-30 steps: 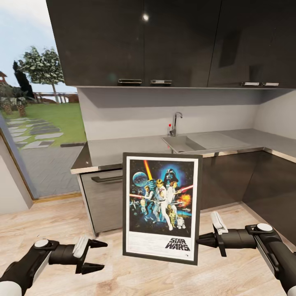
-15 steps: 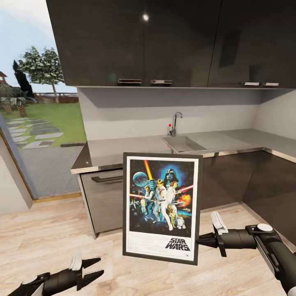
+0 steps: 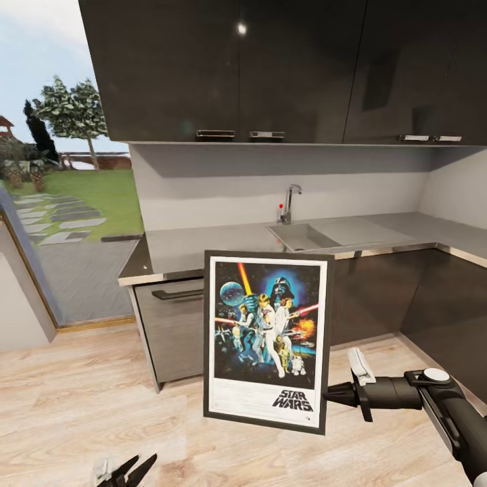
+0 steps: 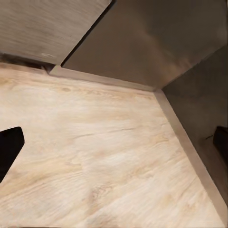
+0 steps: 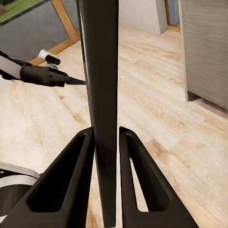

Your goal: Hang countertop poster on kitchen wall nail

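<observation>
I hold the poster [image 3: 265,341] upright in front of me, its Star Wars print facing the head camera. My right gripper [image 3: 327,394] is shut on its right edge near the lower corner. The right wrist view shows the black frame [image 5: 102,90] edge-on, pinched between the two fingers [image 5: 80,175]. My left gripper [image 3: 128,469] hangs low over the floor, open and holding nothing; its fingertips [image 4: 9,148] stand far apart. Behind the poster runs the light-grey kitchen countertop [image 3: 203,245] with sink [image 3: 301,237] and chrome tap [image 3: 289,203]. I cannot make out any wall nails.
Dark wall cabinets [image 3: 270,67] hang above the worktop, and dark cabinet fronts [image 3: 379,294] stand below it. The counter turns a corner at the right [image 3: 467,247]. A glazed opening to the garden [image 3: 61,203] is at the left. Light wood floor [image 3: 81,399] lies around me.
My left arm has dropped lower, so just its fingertips remain at the bottom of the head view. The head view has shifted slightly. Poster and right gripper have held still.
</observation>
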Motion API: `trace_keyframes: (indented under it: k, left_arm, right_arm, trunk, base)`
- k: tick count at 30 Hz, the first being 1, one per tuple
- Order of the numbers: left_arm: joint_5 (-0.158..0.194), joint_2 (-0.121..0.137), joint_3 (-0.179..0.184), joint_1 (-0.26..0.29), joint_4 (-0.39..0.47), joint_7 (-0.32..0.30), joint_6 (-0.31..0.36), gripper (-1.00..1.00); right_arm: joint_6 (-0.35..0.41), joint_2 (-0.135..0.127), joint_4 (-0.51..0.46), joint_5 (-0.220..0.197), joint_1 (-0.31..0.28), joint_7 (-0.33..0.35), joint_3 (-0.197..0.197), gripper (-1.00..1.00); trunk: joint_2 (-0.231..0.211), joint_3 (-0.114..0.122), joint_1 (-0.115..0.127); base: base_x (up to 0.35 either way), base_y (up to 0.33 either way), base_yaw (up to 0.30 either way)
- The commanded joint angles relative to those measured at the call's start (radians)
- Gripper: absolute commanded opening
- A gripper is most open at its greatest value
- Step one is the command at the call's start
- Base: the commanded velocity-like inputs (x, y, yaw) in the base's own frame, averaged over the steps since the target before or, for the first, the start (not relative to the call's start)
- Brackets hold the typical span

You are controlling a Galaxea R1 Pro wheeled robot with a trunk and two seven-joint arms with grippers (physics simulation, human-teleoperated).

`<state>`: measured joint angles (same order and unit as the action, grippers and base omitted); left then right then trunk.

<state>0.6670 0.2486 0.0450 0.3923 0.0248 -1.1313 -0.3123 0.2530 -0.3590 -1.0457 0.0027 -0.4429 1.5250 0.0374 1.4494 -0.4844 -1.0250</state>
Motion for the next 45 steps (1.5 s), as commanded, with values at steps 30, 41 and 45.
trace_keyframes:
  k: [30,41,45]
  left_arm:
    - [0.019,-0.002,0.005,-0.039,-0.002,0.016,-0.004,1.00]
    - [0.019,-0.002,0.004,-0.039,-0.002,0.036,-0.003,1.00]
    - [0.019,-0.002,0.005,-0.039,-0.002,0.051,-0.003,1.00]
  right_arm:
    - [0.013,0.000,0.001,0.000,0.000,-0.014,0.001,-1.00]
    - [0.013,0.000,0.000,0.000,0.000,-0.026,-0.001,-1.00]
    - [0.013,0.000,0.001,0.000,0.000,-0.026,0.000,-1.00]
  trunk:
    - [0.001,-0.001,0.000]
    - [0.001,-0.001,0.000]
    - [0.001,-0.001,0.000]
  base:
    - [0.000,0.000,0.274]
    - [0.097,0.058,0.278]
    - [0.057,0.049,0.096]
